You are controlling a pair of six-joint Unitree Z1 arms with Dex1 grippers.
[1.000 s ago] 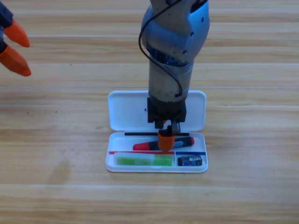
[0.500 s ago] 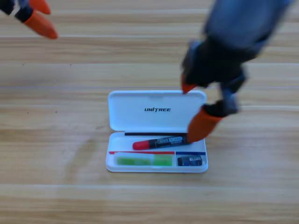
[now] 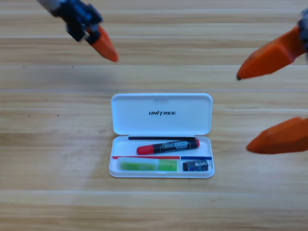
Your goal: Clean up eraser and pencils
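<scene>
The marker (image 3: 167,146), green bar (image 3: 148,165) and eraser (image 3: 196,166) are held in the open white case (image 3: 161,115) at the table's (image 3: 57,144) middle. The left gripper (image 3: 103,45) is seen near the top edge, the right gripper (image 3: 243,113) spread wide at the right edge.

a single fixed camera sits above the wooden counter (image 3: 154,207) and looks steeply down on it, with the planks running side to side across the frame. it is near enough that the open white case (image 3: 161,115) fills the middle. the left tool (image 3: 98,41) enters from the upper left corner; the right tool (image 3: 272,101) looms large, cut off by the right edge.
</scene>
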